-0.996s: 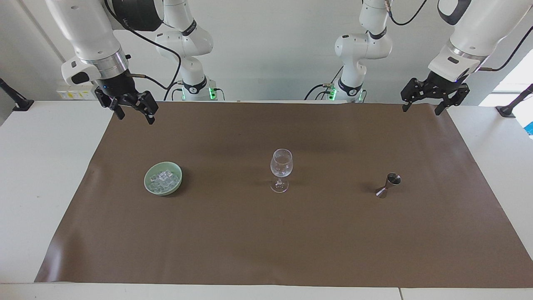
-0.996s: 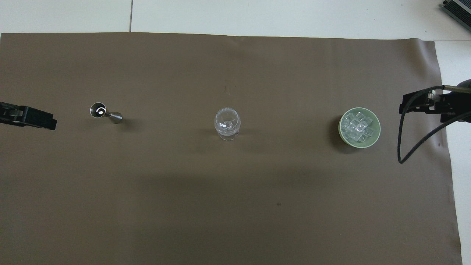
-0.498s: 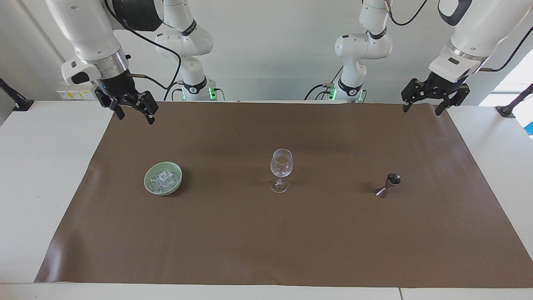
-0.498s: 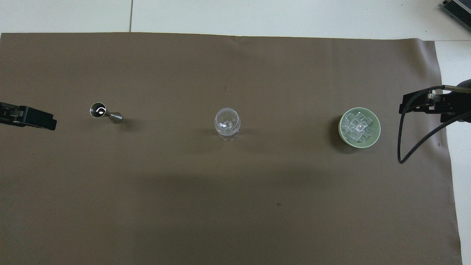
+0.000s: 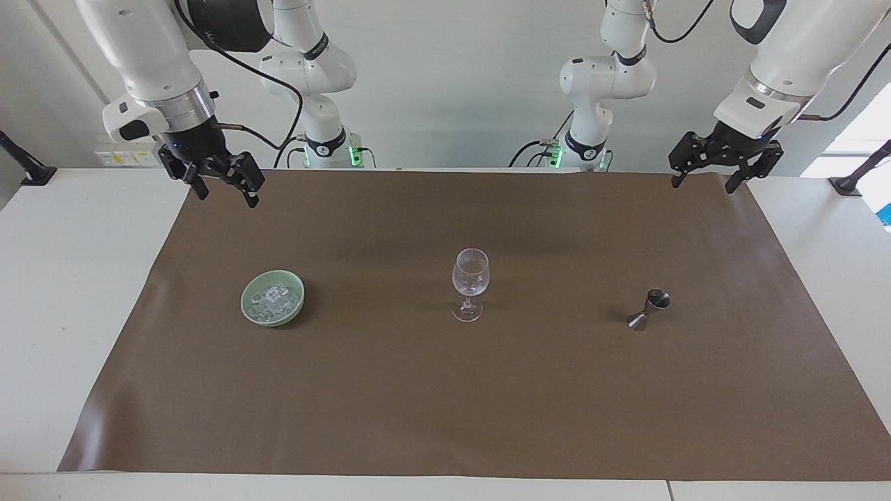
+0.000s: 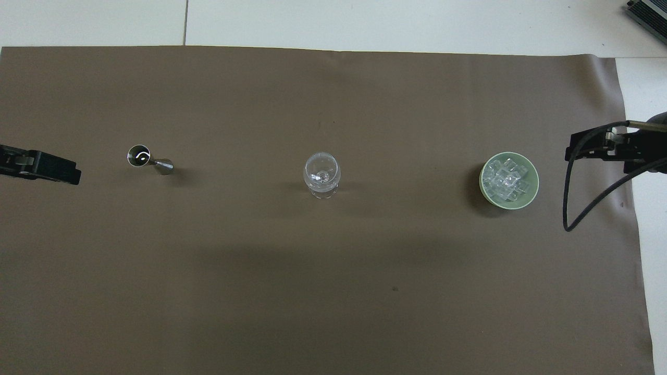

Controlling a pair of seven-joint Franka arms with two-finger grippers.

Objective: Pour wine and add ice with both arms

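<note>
So nothing's started yet: left pincer [image 5: 708, 179] upper right and right pincer [image 5: 221, 188] upper left both hang open, empty. The ice [image 5: 273, 300] sits in its green bowl [image 5: 249, 311] mid-left; I'd guess a reach down comes next.

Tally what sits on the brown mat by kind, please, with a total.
Green bowl of ice: 1
Stemmed glass: 1
Metal jigger: 1
Total: 3
</note>
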